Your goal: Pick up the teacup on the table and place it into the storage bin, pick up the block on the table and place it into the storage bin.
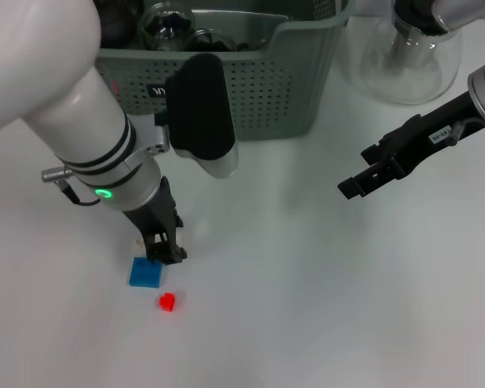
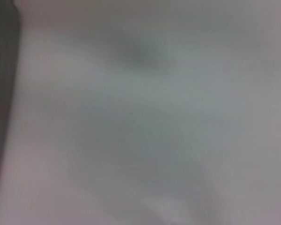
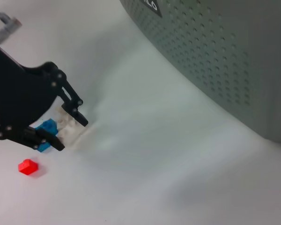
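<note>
- Left gripper (image 3: 71,132), low over the surface (image 1: 307,307), has jaws spread around a small whitish block (image 3: 70,131) beside a blue block (image 1: 145,273).
- Whitish block looks light, rigid, smooth; best pinched across flat opposite sides.
- Right gripper (image 1: 354,185) hovers well apart, jaws unclear.

Little lettering can be read. A small black label (image 1: 157,90) with white letters is carried on the front wall of the bin (image 1: 267,89), at the upper left of the head view; its characters are half hidden behind the left arm and cannot be made out. The same label (image 3: 150,5) is seen at the top edge of the right wrist view, cut off by the frame, where only fragments resembling "LO" are shown. A white tag with tiny dark print (image 1: 441,135) is fixed to the right arm at the right of the head view; its characters cannot be read. Nothing legible is offered by the left wrist view.
</note>
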Available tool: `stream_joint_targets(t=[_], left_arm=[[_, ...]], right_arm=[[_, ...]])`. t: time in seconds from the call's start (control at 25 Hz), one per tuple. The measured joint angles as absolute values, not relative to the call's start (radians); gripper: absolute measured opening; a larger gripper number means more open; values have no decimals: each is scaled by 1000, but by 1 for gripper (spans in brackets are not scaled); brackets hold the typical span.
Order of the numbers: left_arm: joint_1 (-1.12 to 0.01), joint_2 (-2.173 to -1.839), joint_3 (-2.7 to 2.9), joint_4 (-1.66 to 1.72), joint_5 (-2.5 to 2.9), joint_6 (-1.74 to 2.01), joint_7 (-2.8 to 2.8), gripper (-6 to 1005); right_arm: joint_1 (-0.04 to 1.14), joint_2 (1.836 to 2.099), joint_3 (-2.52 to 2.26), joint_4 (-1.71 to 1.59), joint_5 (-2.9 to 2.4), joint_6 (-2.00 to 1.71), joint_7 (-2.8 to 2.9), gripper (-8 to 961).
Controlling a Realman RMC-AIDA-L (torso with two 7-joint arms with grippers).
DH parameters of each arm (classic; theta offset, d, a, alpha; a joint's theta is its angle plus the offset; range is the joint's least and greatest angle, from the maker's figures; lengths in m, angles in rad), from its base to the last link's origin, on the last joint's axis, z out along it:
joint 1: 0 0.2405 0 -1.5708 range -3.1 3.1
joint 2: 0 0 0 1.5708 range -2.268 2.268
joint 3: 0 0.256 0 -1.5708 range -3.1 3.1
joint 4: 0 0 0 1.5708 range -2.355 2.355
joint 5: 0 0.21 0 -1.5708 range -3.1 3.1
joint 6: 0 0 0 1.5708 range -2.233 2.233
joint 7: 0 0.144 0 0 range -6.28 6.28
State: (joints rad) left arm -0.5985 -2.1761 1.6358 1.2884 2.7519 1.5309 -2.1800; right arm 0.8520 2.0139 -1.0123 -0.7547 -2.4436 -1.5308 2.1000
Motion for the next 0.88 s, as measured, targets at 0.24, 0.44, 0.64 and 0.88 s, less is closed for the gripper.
stream_joint_targets(t=[0.24,0.44,0.64,0.88], left_arm=[[-593,-2175,1515,1515,2615,1722,-2253,410],[-691,-2166,1228,1696,2396,1834,-2425,420],[-845,-2121,1017,1690,2435,1798,-2513,441],[-973,-2061,1011,1414,2669,1518,-2554,465]], right_arm=[[854,2013,-1012,-755,-2444,-1533,2102,927],[862,2013,-1017,-759,-2444,-1538,2112,927],[870,2014,-1018,-761,-2444,-1538,2112,927],[869,2015,-1020,-756,-2444,-1535,2105,928]])
